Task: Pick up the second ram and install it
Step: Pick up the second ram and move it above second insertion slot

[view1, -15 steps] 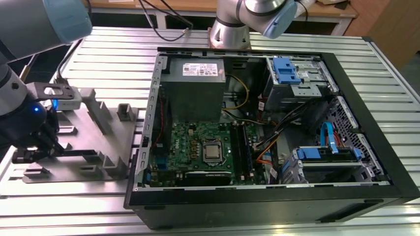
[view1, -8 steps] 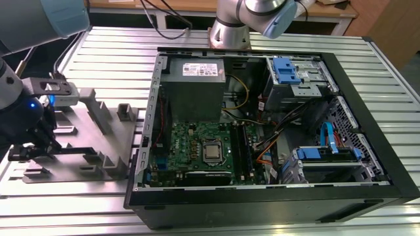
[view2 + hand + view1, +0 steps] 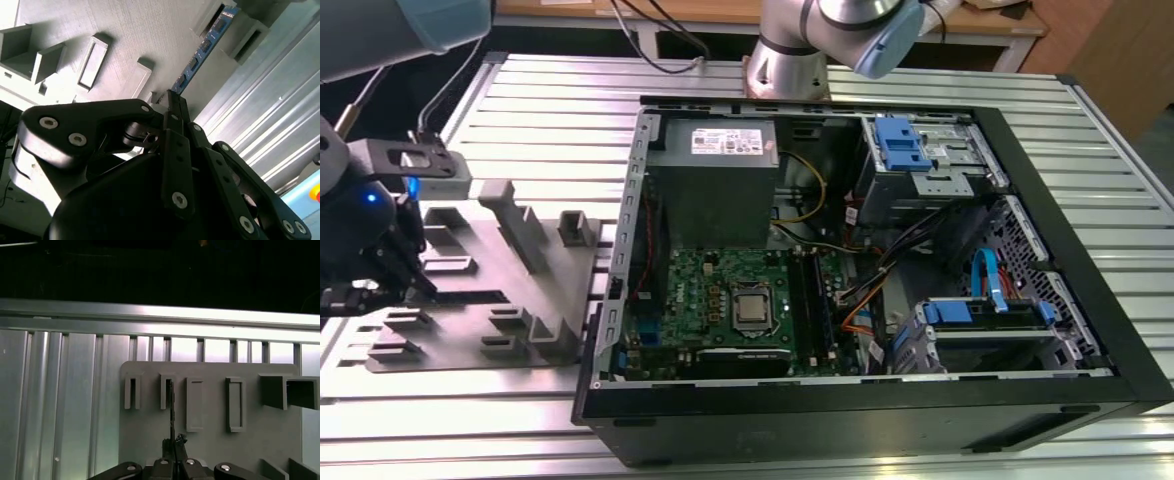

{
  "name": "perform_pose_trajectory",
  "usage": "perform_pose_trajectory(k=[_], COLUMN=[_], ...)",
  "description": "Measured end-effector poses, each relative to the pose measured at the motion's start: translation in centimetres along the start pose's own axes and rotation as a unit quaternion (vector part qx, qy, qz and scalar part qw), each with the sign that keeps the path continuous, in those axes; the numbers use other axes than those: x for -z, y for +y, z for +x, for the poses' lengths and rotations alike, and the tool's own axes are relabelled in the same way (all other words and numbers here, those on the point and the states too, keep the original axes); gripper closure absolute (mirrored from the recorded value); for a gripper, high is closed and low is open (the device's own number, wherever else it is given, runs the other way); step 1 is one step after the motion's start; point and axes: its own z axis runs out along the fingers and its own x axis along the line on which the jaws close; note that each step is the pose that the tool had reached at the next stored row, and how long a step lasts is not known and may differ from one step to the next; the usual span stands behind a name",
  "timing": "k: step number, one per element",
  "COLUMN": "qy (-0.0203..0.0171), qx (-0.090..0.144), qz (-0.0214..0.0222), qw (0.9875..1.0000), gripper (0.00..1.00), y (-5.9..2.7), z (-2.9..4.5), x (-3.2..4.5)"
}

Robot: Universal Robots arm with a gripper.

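The tool (image 3: 172, 445) pinches narrow on the near end of the second ram (image 3: 171, 415). The stick's long axis runs straight ahead of the fingertips to a slotted grey block (image 3: 164, 390) on the fixture plate (image 3: 215, 445); I cannot tell whether it sits in that slot or clear of it. In the exterior view, upright blocks (image 3: 520, 225) stand just beyond the tool. Past them is the open computer case (image 3: 854, 425) on the ribbed surface (image 3: 547, 90), with its black slots (image 3: 811, 300) close together behind the case wall.

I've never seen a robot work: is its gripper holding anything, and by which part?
Yes. The gripper is shut on the second ram, a thin memory stick, clamping its near end; the rest sticks out over the grey holder tray.
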Motion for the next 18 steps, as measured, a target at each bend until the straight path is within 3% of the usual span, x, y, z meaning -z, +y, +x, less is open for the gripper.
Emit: perform_pose_trajectory(k=[18], qy=[-0.0027], qx=[0.0], qz=[0.0005], qw=[1.0], gripper=[0.92], y=[0.16], z=[-0.17], x=[3.46])
